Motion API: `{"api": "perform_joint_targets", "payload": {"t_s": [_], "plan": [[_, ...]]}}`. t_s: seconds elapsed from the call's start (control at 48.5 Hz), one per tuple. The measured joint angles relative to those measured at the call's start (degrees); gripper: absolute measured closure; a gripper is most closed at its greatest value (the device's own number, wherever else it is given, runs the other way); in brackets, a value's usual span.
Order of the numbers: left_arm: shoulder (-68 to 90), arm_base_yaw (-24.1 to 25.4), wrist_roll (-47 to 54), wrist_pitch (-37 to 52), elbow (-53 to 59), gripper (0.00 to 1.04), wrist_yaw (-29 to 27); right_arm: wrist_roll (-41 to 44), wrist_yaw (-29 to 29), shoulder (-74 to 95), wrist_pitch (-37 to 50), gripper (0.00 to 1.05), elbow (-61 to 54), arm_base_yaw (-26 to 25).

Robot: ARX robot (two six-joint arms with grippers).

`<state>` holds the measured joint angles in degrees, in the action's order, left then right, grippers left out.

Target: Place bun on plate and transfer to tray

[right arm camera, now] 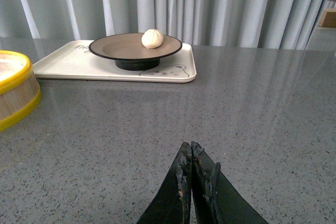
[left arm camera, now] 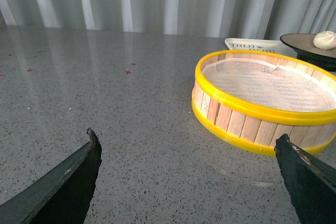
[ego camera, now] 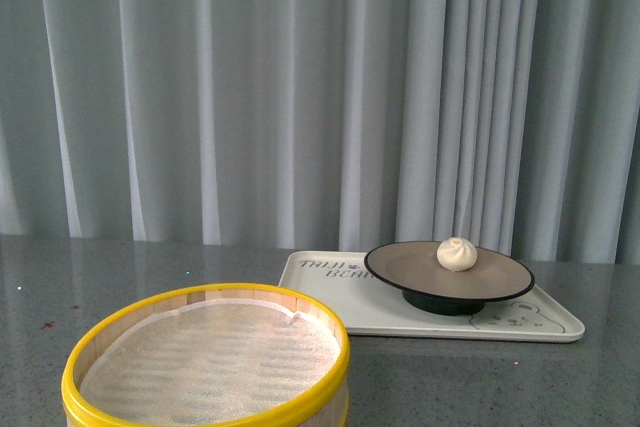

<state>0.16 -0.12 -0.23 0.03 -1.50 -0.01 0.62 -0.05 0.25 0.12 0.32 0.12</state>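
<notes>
The small white pleated steamed bun (ego camera: 458,254) sat upright, peak up, on the beige black-rimmed round plate (ego camera: 420,269), which stood on the cream rectangular tray (ego camera: 330,297) lying lengthwise across the grey table (ego camera: 480,387). Only wrist views showed the claws: left claw (left arm camera: 186,150) spread wide, right claw (right arm camera: 191,153) clenched empty. The yellow-rimmed wooden steamer basket (ego camera: 205,362) was cut off

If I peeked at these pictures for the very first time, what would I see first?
Probably the bright yellow-rimmed steamer basket, close at the front left with only white cloth inside. Next, the little white bun sitting on the black-rimmed plate, which stands on the cream bear tray behind it, to the right.
</notes>
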Motion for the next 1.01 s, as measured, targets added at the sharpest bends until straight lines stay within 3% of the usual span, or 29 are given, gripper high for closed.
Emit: {"api": "perform_joint_targets", "payload": {"t_s": [0.103,0.165,0.412,0.639,1.01], "plan": [[0.04,0.0,-0.02,0.0,0.0,0.07,-0.04,0.04,0.0,0.0,-0.04,1.03,0.0,0.0],[0.02,0.0,-0.02,0.0,0.0,0.07,-0.02,0.02,-0.02,0.0,-0.02,0.95,0.0,0.0],[0.02,0.0,-0.02,0.0,0.0,0.07,-0.02,0.02,0.0,0.0,-0.04,0.4,0.0,0.0],[0.02,0.0,-0.02,0.0,0.0,0.07,-0.02,-0.02,0.0,0.0,-0.04,0.07,0.0,0.0],[0.02,0.0,-0.02,0.0,0.0,0.07,-0.02,-0.02,0.0,0.0,-0.04,0.09,0.0,0.0]]}}
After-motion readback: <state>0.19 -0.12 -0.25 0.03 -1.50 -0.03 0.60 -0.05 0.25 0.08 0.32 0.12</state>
